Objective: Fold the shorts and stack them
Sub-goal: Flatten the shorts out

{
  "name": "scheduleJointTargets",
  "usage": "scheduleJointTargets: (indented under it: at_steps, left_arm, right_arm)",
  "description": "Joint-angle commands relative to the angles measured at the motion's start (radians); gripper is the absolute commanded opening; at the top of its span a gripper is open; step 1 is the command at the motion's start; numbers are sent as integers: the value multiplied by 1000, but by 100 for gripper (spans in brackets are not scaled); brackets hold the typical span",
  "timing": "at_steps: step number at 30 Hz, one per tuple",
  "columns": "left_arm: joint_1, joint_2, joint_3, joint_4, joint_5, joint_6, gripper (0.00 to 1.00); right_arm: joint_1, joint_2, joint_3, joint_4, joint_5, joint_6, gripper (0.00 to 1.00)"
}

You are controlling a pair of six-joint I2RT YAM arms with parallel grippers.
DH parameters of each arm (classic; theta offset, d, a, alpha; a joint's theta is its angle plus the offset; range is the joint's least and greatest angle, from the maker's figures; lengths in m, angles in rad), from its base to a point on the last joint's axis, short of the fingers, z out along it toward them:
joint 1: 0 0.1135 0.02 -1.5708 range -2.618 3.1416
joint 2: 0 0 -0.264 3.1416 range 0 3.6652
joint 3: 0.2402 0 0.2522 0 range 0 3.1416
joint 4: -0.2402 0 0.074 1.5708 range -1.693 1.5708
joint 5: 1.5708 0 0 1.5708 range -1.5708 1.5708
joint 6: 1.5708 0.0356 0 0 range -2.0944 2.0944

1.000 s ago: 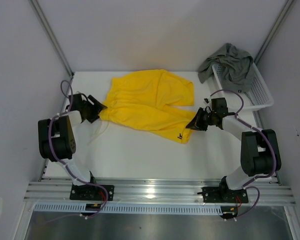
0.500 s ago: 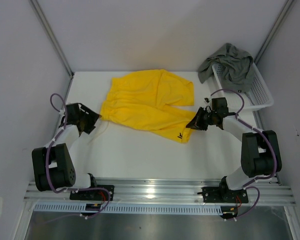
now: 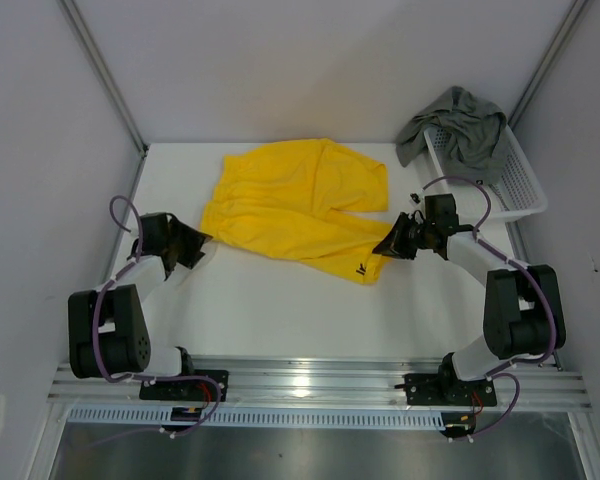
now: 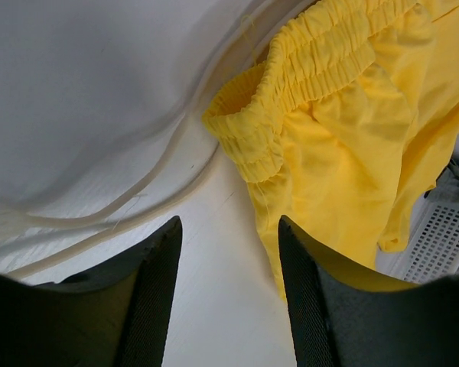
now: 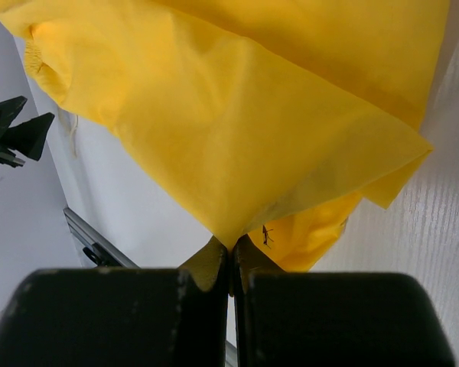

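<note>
Since both arms reach in from the near edge, start there; left gripper (image 3: 188, 241) is low on the table (image 3: 280, 305), fingers apart, nothing between them; the waistband corner (image 4: 241, 138) of the yellow shorts (image 3: 295, 205) lies just ahead, not touched; a white cord (image 4: 130, 200) trails beside it. Right gripper (image 3: 393, 244) is pinched tight on a leg hem of the same pair, near the small dark logo (image 3: 361, 270). The pair lies spread mid-table, a bit rumpled. The step looks like taking the second hold before a fold; do it well by sliding one finger under the elastic and one over, catching both layers, leaving the cord out, closing fully before any lift; then keep the cloth taut between the holds. Far right, the grey-green shorts (image 3: 460, 125) hang over the basket (image 3: 520, 190), not yet folded.
</note>
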Motion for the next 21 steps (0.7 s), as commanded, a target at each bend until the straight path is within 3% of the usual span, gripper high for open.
scheduleJointTargets:
  at_steps: [1,21]
  left_arm:
    - [-15,40,6,92,27,-40,56]
    - [-29,258,-6,324,5,-143,54]
  right_arm:
    - [1,-44,9,16,3,-8,0]
    - [7,-53,-16,32,-3,-2,0]
